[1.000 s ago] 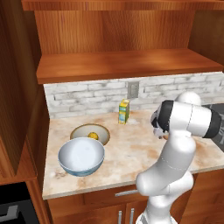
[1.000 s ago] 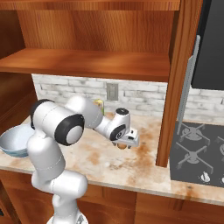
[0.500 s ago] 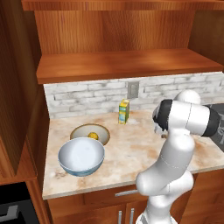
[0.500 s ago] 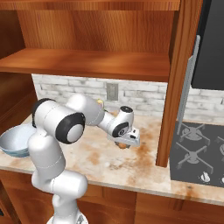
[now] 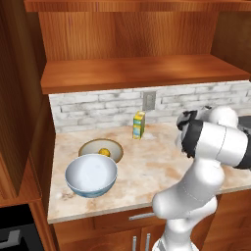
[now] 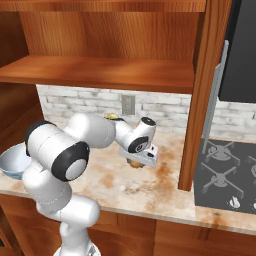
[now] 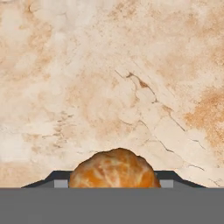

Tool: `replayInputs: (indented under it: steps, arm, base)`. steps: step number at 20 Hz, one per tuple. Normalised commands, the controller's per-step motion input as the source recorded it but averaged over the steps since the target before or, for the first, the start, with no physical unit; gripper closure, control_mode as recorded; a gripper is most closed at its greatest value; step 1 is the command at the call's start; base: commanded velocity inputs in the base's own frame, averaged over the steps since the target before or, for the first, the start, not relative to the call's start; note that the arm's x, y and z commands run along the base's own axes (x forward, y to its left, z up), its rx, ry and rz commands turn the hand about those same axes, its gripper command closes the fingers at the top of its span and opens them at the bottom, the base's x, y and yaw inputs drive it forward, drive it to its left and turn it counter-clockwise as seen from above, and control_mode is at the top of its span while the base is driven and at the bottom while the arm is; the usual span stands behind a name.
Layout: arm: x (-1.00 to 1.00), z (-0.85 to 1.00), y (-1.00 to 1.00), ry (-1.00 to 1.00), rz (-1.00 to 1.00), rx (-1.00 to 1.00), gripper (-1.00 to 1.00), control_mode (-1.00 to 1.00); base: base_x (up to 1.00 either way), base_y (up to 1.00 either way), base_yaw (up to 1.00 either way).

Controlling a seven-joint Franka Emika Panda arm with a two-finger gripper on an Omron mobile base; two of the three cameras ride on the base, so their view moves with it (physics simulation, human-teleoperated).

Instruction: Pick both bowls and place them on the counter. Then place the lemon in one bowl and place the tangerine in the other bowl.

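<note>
Claw grips mottled dull-orange tangerine over beige marbled counter.

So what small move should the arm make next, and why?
Probably lift the tangerine straight up a little. In the hand view it sits between the fingers, which look closed on it, low over the counter. The lemon already lies in the shallow bowl, so the white bowl is the likely target.
</note>
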Motion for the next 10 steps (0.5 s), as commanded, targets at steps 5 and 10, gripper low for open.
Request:
replayInputs:
  steps: [5,10]
  arm:
    - [-0.36,0.43,0.44,-0.05,0.00,0.00,1.00,-1.00]
    - [-0.35,0.37,0.46,0.00,0.00,0.00,1.00,-1.00]
  base:
    - [0.00,0.00,0.00]
    - [0.00,0.00,0.00]
